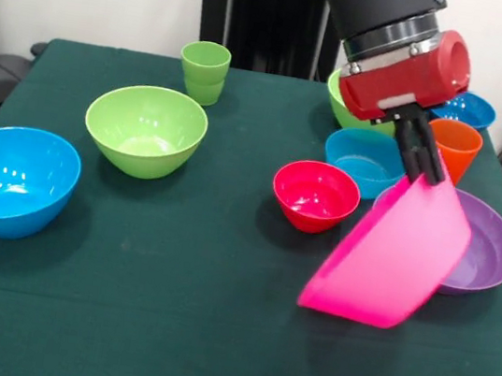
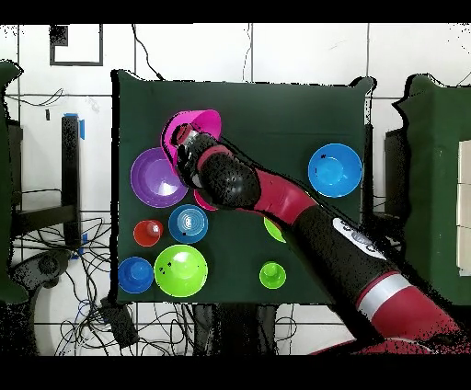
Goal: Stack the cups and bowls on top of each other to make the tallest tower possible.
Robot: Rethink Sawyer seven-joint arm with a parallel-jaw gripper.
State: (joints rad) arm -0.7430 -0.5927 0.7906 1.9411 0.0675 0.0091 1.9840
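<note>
Transport is judged to be under way: the big pink bowl (image 1: 391,252) is held by its rim, tilted, in the gripper (image 1: 421,166) at lower right, overlapping the purple bowl (image 1: 487,252). Next, levelling and lowering onto a chosen base would be required.

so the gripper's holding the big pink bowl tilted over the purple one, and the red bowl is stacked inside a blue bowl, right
Not quite. The front view shows the red bowl alone on the table, beside the blue bowl. The gripper does hold the pink bowl tilted over the purple bowl.
</note>
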